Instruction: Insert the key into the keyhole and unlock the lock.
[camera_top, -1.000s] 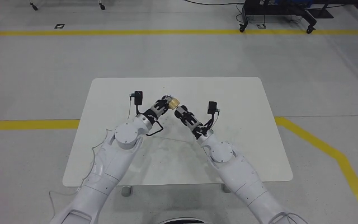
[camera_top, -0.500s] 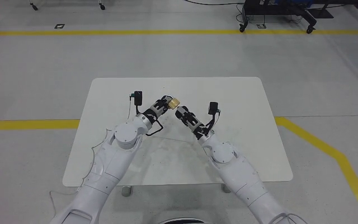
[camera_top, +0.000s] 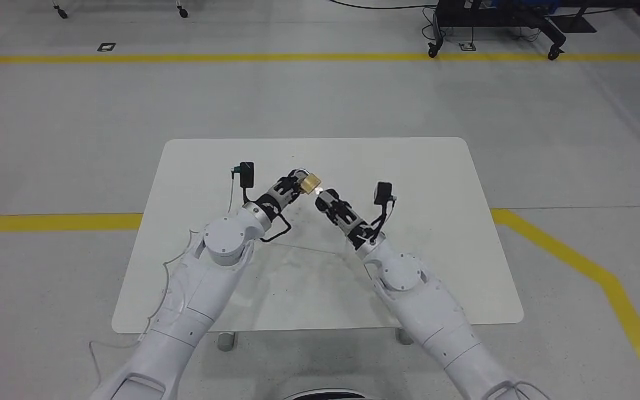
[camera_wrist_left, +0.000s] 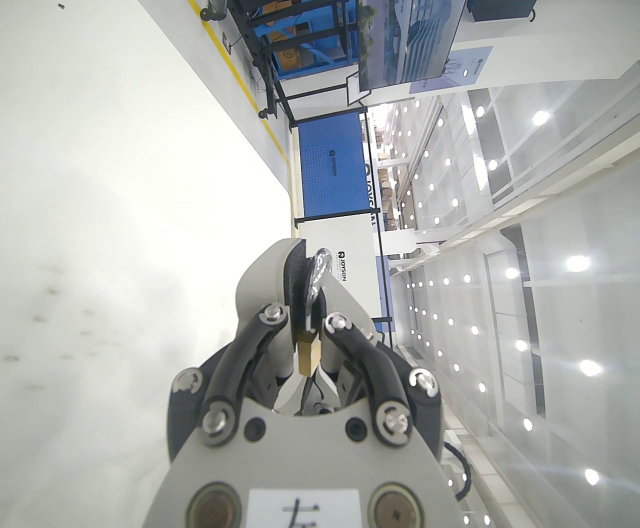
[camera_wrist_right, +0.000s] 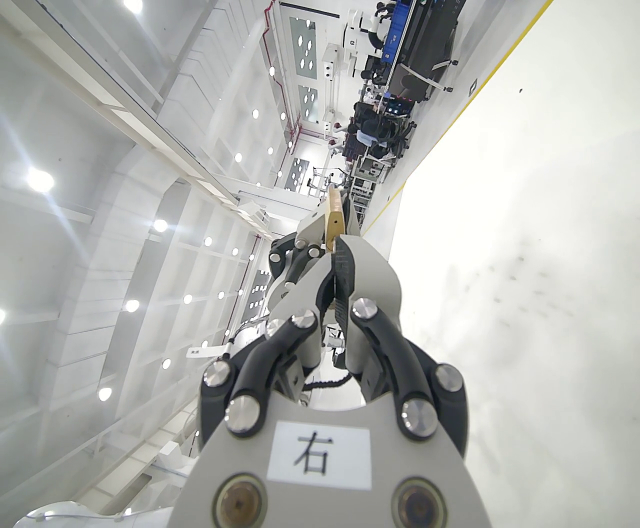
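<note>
As the two arms meet over the middle of the white surface (camera_top: 430, 190), the right gripper (camera_top: 326, 201) sits slightly nearer the robot. Its jaws are pressed together on the thin key (camera_top: 318, 191), most of which is hidden between the pads. Just beyond, the key's tip meets the brass lock (camera_top: 311, 182), held in the air above the surface. The left gripper (camera_top: 301, 184) carries the lock, jaws pinching its silver shackle (camera_wrist_left: 318, 274) while the brass body shows in the gap between the fingers. Whether the key sits inside the keyhole cannot be told. Farther off, a yellow line (camera_top: 300, 57) crosses the grey floor, and a dark wheeled cart (camera_top: 495, 20) stands at the far edge.
</note>
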